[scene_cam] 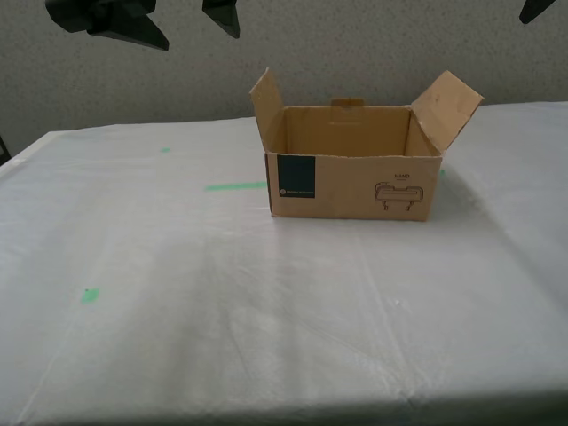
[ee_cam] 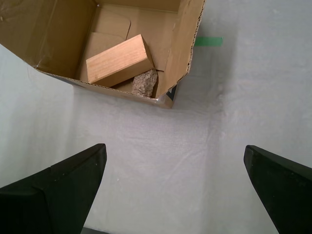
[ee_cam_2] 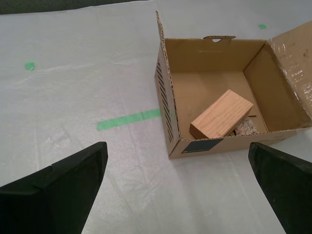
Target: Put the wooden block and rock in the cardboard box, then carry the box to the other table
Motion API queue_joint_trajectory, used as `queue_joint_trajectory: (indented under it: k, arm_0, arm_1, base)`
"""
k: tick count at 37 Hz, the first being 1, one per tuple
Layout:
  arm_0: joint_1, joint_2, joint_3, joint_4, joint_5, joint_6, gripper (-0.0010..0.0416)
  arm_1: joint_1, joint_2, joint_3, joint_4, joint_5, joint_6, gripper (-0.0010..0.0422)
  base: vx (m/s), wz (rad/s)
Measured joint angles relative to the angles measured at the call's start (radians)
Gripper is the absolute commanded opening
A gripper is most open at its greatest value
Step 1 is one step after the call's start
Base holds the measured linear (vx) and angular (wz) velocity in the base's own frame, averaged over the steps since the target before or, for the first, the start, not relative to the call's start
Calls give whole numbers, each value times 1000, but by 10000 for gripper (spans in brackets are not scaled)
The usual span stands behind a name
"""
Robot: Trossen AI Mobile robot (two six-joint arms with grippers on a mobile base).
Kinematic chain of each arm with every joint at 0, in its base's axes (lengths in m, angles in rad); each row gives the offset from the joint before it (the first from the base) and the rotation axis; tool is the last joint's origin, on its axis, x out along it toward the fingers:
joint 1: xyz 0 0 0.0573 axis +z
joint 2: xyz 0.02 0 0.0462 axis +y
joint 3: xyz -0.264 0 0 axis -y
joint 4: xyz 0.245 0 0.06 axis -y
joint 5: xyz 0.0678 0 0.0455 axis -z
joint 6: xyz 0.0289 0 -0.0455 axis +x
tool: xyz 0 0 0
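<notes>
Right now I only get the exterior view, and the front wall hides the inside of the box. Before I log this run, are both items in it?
Observer: Yes. The wooden block lies inside the cardboard box.
Operator: And the rock?
Observer: The rock is in there too, tucked half under the block near a corner.
Operator: Is either gripper holding anything?
Observer: No. My first gripper and my second gripper are both open over the wrinkled table sheet, clear of the box.
</notes>
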Motion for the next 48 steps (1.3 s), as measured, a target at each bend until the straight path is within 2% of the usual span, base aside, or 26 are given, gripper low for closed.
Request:
queue_joint_trajectory:
  k: [48]
  arm_0:
    - [0,0,0,0,0,0,393]
  arm_1:
    - [0,0,0,0,0,0,396]
  base:
    - [0,0]
